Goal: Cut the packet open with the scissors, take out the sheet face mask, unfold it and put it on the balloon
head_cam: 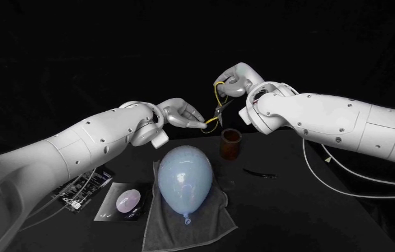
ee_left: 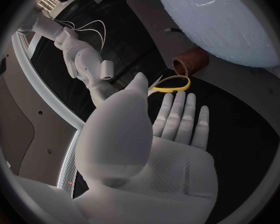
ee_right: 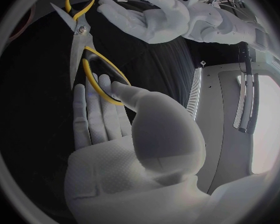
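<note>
The yellow-handled scissors hang in the air between my hands above the table's far side. My right hand pinches one yellow handle loop between thumb and fingers. My left hand reaches toward the scissors' lower end with flat, spread fingers; the other yellow loop lies just past its fingertips, and I cannot tell if they touch. The pale blue balloon lies on a grey towel. A face mask packet lies flat to the towel's left.
A brown cup stands just beyond the balloon, under the scissors. A small dark object lies to the balloon's right. A second dark printed packet lies under my left forearm. White cables trail beneath my right arm.
</note>
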`<move>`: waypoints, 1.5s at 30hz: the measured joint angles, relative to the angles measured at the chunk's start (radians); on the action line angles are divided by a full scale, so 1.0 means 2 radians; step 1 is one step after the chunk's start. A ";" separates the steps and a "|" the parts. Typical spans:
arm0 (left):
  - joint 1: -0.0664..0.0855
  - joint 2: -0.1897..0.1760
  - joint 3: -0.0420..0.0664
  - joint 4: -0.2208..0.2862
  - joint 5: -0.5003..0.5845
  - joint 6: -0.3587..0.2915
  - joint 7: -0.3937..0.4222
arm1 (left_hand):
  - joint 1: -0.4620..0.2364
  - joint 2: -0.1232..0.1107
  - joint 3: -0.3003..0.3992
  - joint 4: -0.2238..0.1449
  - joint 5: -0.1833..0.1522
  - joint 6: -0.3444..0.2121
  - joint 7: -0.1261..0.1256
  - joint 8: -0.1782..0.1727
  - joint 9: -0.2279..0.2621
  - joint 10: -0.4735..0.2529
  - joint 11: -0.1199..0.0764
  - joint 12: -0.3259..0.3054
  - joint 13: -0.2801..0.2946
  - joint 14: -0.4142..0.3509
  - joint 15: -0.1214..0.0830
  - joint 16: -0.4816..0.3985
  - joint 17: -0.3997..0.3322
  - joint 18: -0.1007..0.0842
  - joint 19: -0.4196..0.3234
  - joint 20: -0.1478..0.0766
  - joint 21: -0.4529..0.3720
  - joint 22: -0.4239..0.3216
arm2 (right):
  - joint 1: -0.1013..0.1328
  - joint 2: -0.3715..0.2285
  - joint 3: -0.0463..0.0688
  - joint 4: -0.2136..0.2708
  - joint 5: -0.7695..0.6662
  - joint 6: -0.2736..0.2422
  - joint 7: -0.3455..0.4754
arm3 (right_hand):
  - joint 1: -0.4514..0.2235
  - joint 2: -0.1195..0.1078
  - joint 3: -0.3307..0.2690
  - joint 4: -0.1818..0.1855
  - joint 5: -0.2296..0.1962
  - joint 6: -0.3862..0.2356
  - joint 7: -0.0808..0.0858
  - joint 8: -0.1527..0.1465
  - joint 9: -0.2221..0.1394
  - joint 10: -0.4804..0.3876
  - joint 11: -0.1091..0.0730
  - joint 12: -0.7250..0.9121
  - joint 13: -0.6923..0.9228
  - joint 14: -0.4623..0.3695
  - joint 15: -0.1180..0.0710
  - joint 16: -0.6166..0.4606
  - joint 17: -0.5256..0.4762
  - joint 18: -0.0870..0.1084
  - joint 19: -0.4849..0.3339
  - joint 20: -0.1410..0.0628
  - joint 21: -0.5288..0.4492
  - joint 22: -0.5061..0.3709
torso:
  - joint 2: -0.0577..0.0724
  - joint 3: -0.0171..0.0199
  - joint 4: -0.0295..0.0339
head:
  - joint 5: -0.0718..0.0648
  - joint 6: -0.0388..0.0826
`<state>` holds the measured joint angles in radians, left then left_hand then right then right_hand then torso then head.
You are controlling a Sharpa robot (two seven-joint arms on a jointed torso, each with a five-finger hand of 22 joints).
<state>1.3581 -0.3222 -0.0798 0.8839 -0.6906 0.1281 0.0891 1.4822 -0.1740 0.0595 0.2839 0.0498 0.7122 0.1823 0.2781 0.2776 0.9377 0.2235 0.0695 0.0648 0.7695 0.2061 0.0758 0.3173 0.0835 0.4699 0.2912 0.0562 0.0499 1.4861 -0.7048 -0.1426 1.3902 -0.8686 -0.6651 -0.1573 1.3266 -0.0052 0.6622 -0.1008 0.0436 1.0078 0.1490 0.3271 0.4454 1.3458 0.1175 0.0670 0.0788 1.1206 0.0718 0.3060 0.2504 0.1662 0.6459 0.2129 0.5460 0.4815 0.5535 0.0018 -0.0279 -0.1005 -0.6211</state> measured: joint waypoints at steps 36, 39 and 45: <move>-0.009 0.021 0.000 -0.027 -0.033 -0.048 -0.007 | 0.130 0.056 0.168 -0.002 -0.002 0.118 -0.008 0.043 0.016 0.106 -0.046 0.024 0.000 0.089 -0.042 0.039 -0.002 0.000 0.064 0.001 0.012 0.005 | 0.016 -0.006 0.004 0.026 -0.003 -0.008 0.002 | 0.000 0.000 0.001 -0.002 0.000 -0.002 0.000 0.000 0.007 0.002 -0.002 -0.001 0.000 0.001 0.002 -0.002 0.001 0.002 -0.004 0.000 0.005 0.005 | 0.000 -0.0001 0.0008 | -0.002 0.002; -0.009 0.020 0.000 -0.027 -0.032 -0.049 -0.005 | 0.100 0.030 0.240 -0.011 -0.002 0.122 -0.009 0.056 0.028 0.114 -0.047 0.015 0.000 0.093 -0.040 0.035 -0.004 0.000 0.066 0.000 0.012 0.005 | 0.016 -0.006 0.004 0.022 -0.003 -0.007 0.002 | 0.000 0.000 0.001 -0.002 0.000 -0.002 -0.002 0.000 0.007 0.002 -0.002 -0.001 0.000 0.001 0.002 -0.002 0.001 0.002 -0.003 0.000 0.005 0.005 | 0.000 -0.0001 0.0008 | -0.002 0.002; -0.009 0.018 0.000 -0.028 -0.022 -0.055 -0.001 | 0.047 0.015 0.307 -0.046 -0.002 0.118 -0.005 0.069 0.048 0.119 -0.046 0.007 0.001 0.094 -0.040 0.033 -0.004 0.000 0.066 0.000 0.012 0.005 | 0.016 -0.003 0.003 0.020 -0.004 -0.003 0.001 | 0.000 0.000 0.001 -0.002 -0.001 -0.002 -0.002 0.000 0.011 0.002 -0.002 -0.001 0.000 0.001 0.002 -0.002 0.001 0.002 -0.003 0.000 0.007 0.005 | 0.000 0.0000 0.0006 | -0.001 0.002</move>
<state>1.3393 -0.2869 -0.0795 0.8286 -0.7356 0.0183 0.0871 1.5759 -0.1432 0.6732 0.1923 0.0455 0.9486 0.1723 0.4171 0.3742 1.1748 0.1308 0.0841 0.0673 0.9580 0.1253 0.1414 0.3098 0.0835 0.6027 0.2913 0.0796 0.0592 1.5190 -0.7107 -0.1356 1.4292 -0.8770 -0.6721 -0.1545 1.3264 -0.0050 0.6637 -0.1049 0.0421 1.0047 0.1450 0.3262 0.4669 1.3489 0.1145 0.0646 0.0791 1.1235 0.0753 0.3020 0.2533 0.1694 0.6389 0.2129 0.5595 0.4925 0.5529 0.0018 -0.0267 -0.1032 -0.6169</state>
